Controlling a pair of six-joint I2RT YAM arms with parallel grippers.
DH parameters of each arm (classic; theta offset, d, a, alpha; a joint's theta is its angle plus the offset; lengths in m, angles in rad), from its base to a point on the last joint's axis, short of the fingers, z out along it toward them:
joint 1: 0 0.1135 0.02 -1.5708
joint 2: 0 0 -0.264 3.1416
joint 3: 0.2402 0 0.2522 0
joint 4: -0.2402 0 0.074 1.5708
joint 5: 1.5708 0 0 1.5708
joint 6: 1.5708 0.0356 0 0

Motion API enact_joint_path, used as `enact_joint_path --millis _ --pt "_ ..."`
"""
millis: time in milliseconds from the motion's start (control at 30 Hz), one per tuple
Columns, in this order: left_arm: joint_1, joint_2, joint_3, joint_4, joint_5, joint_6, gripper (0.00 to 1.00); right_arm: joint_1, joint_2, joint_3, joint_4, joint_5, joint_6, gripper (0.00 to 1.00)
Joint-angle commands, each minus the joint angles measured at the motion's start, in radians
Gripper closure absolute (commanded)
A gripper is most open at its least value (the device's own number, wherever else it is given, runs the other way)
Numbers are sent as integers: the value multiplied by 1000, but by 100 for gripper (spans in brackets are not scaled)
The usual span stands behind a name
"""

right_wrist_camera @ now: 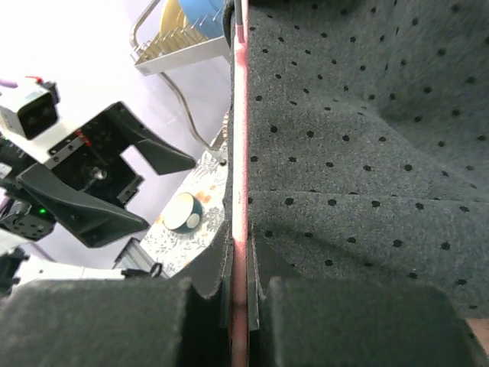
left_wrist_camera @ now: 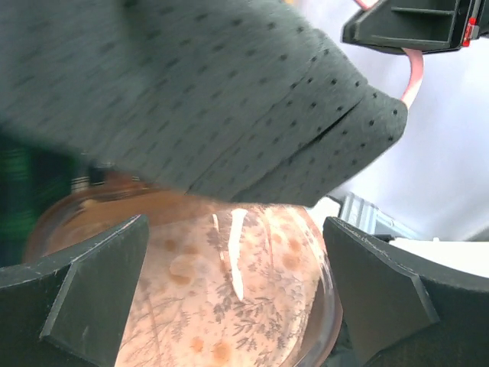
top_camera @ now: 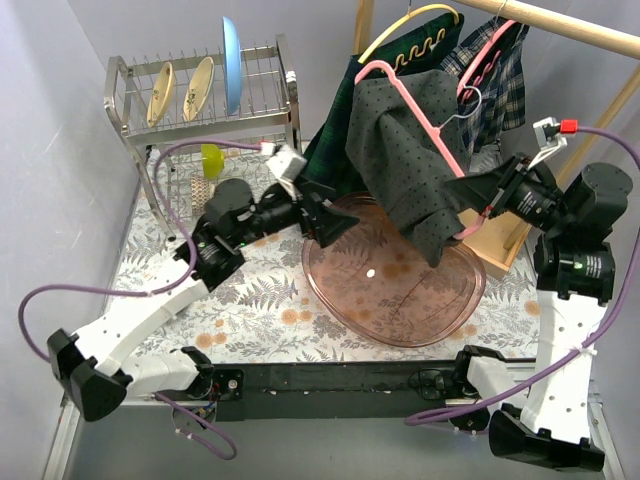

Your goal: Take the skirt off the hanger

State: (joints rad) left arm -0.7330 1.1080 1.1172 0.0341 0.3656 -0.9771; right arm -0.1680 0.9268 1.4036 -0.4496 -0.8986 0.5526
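A dark grey dotted skirt (top_camera: 405, 140) hangs on a pink hanger (top_camera: 420, 110) over the pink tray. My right gripper (top_camera: 470, 205) is shut on the hanger's lower bar; in the right wrist view the pink bar (right_wrist_camera: 240, 153) runs between the closed fingers with the skirt (right_wrist_camera: 367, 138) beside it. My left gripper (top_camera: 335, 215) is open and empty, just left of and below the skirt's hem. In the left wrist view the skirt (left_wrist_camera: 199, 92) hangs above the wide-open fingers (left_wrist_camera: 92, 290).
A pink transparent tray (top_camera: 400, 320) lies on the floral tablecloth under the skirt. A dish rack (top_camera: 200, 90) with plates stands back left. Other garments (top_camera: 490, 70) hang from a wooden rail (top_camera: 570, 25) at the back right. A wooden box (top_camera: 500, 250) sits by the right arm.
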Motion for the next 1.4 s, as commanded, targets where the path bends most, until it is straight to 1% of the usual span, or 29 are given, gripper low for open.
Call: enact_joint_path --millis 0,33,67,100,133,167,200,233,300,333,400,433,467,500,533,567,667,767,800,1000,1067,1100,1133,1200,1233,1300,1367 --pt "-109 88 88 -30 -80 113 2 5 -100 -64 320 -91 101 99" --pt "-167 119 99 -30 -126 136 2 5 -111 -74 328 -92 116 99" --pt "-199 133 108 -28 -167 159 2 5 -117 -74 331 -89 133 99" --pt "-229 144 127 -30 -250 208 2 7 -123 -75 336 -82 141 99" --pt "-283 171 134 -27 -282 228 2 5 -134 -78 345 -85 150 99" --pt "-310 180 142 -19 -318 251 2 5 -143 -83 359 -86 186 99" --pt "-334 187 145 -7 -396 267 2 5 -147 -89 376 -97 208 99" --pt "-373 193 138 31 -424 294 2 7 -163 -97 431 -106 231 99" --pt "-404 194 122 82 -458 316 2 5 -180 -129 494 -125 309 99" --pt "-431 194 103 139 -502 334 2 5 -193 -135 532 -128 331 99" --pt "-454 199 90 188 -531 353 6 5 -203 -141 552 -137 363 99" --pt "-468 204 89 220 -554 359 10 7 -210 -138 554 -138 365 99" --pt "-474 207 95 224 -562 373 29 5 -213 -132 551 -138 365 99" --pt "-480 213 99 228 -576 376 39 5 -220 -129 548 -140 368 99" --pt "-493 213 110 227 -593 379 51 5 -223 -126 548 -140 369 99" --pt "-499 211 112 227 -602 382 67 5 -226 -123 542 -140 371 99" --pt "-520 184 101 217 -608 373 100 7 -229 -97 513 -122 353 99" --pt "-532 124 69 187 -603 325 100 7 -229 -84 463 -83 317 99" --pt "-534 106 58 176 -599 289 100 5 -229 -87 451 -70 308 99" --pt "-536 -103 -29 64 -527 141 100 5 -198 -89 361 3 210 99" --pt "-536 -173 -33 15 -499 91 100 5 -181 -66 295 27 150 99" --pt "-536 -191 -17 -5 -472 74 100 5 -177 -68 279 59 138 99" --pt "-536 -207 -1 -67 -461 42 100 7 -175 -72 266 75 129 99" --pt "-536 -229 53 -135 -435 9 100 5 -180 -98 264 83 116 99" --pt "-536 -234 106 -179 -406 -1 100 5 -181 -116 276 75 122 99" --pt "-536 -249 144 -198 -386 -26 100 5 -192 -156 290 72 121 99" --pt "-536 -261 188 -207 -378 -37 100 5 -200 -172 261 87 96 99"
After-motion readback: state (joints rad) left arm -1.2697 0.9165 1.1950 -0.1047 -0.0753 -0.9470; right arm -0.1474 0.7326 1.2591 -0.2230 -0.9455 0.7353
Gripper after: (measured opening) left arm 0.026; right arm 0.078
